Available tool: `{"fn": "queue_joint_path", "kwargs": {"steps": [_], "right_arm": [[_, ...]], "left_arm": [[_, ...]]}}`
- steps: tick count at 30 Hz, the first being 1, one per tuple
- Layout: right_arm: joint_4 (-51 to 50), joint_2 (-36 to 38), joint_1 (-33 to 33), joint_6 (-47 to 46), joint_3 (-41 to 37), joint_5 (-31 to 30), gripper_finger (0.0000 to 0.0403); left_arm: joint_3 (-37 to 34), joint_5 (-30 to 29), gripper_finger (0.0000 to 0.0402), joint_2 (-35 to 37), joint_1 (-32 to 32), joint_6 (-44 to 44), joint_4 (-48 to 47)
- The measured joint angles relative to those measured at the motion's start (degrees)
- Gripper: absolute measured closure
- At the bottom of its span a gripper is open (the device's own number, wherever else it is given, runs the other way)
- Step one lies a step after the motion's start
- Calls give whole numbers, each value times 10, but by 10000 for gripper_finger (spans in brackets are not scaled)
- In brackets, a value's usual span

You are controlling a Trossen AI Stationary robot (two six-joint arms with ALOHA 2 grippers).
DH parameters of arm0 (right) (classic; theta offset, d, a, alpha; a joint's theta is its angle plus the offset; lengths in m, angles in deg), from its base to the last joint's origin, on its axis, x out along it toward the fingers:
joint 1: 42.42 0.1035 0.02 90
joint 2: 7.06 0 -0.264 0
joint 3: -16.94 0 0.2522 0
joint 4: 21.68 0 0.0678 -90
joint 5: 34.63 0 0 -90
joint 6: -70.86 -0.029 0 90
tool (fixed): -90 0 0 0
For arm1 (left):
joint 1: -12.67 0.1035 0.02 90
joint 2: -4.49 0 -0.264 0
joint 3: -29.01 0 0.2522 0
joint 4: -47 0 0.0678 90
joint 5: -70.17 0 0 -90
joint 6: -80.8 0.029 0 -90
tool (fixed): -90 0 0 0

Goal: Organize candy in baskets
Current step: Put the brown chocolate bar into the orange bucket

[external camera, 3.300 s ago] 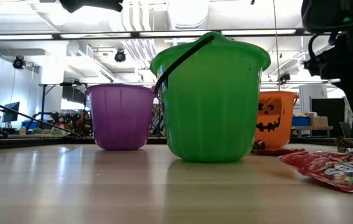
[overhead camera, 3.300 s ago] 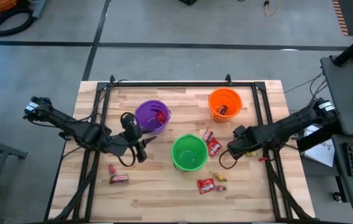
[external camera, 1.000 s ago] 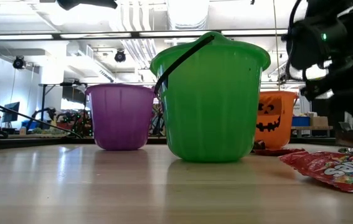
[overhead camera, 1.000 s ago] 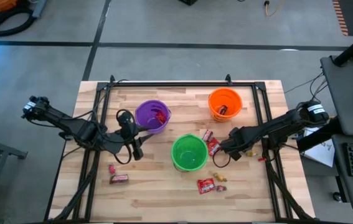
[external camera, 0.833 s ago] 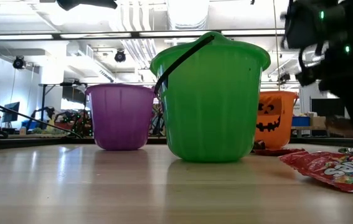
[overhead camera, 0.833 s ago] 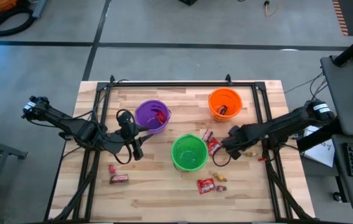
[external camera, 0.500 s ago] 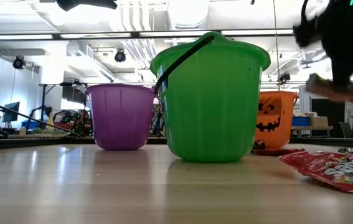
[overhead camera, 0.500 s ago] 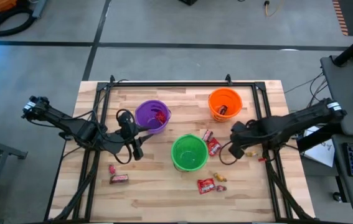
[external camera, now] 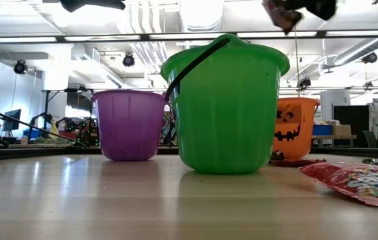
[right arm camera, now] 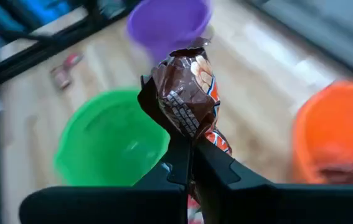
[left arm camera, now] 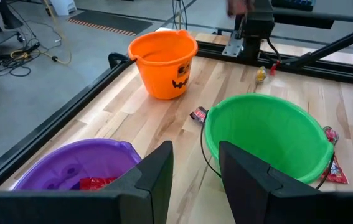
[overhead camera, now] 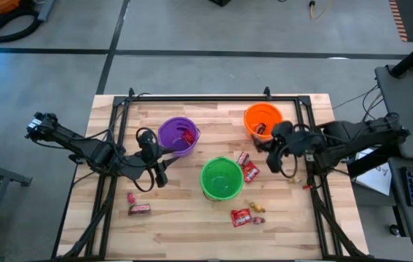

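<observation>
A dark brown candy bar [right arm camera: 185,93] is pinched between the fingers of the right claw [overhead camera: 272,143], which is held above the worktop [overhead camera: 191,225] just beside the orange basket [overhead camera: 263,120]. In the low view the bar is seen high above the orange basket. The green basket is flanked by the purple basket [overhead camera: 176,135], where a red packet [overhead camera: 187,135] lies. More red packets [overhead camera: 247,169] lie between the green and orange baskets, and others [overhead camera: 241,216] near the worktop's front. The left claw [overhead camera: 164,175] is parked beside the purple basket, fingers spread and holding nothing.
</observation>
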Motion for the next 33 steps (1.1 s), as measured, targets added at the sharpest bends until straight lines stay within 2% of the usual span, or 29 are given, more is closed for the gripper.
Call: {"fn": "queue_joint_path", "kwargs": {"steps": [5,11,18,27,30,33], "right_arm": [[-11,-53,-64,57,60,-13,394],[-120,-134,-157,89,124,-9,394],[-239,-208,-246,116,158,65,394],[-256,-255,-360,267,158,237,394],[-267,-261,-393,318,158,251,394],[-267,-267,-427,330,158,249,394]], "left_arm": [[0,0,287,0,0,0,0],[0,0,287,0,0,0,0],[0,0,287,0,0,0,-4],[0,0,287,0,0,0,-5],[0,0,287,0,0,0,-5],[0,0,287,0,0,0,-5]]}}
